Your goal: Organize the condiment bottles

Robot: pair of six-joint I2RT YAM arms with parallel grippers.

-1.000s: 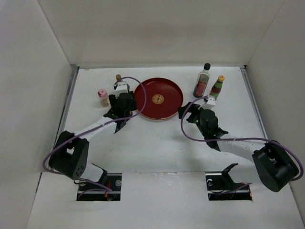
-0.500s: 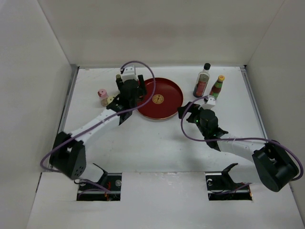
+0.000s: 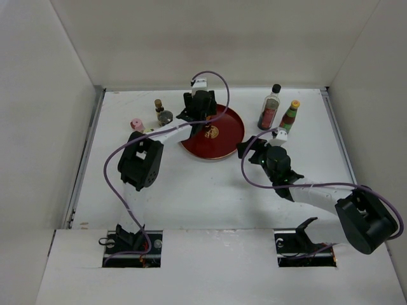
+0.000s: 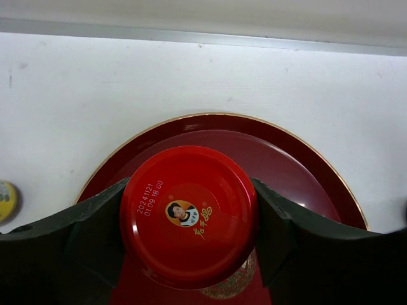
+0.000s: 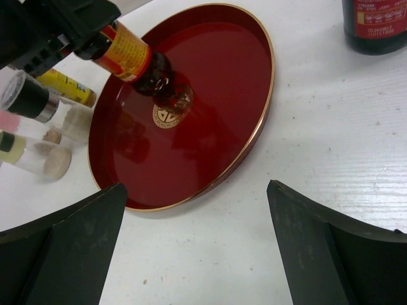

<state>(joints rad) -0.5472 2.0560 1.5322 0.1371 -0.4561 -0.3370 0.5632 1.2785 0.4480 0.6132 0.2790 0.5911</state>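
Observation:
My left gripper is shut on a red-capped jar and holds it over the middle of the round dark-red plate. In the right wrist view the jar hangs close to the plate's gold emblem; I cannot tell whether it touches. My right gripper stands open and holds nothing, just off the plate's right rim. A tall black-capped glass bottle and a yellow-capped bottle stand at the back right. A pink-capped shaker, a grey-capped shaker and a small brown-topped bottle stand left of the plate.
White walls close in the table on the left, back and right. In the right wrist view, bare white table lies between my open fingers, with the plate's rim just ahead of them. A yellow cap shows at the left wrist view's left edge.
My left arm has swung right from the shaker group to over the plate, carrying the red-capped jar. The right arm has stayed put.

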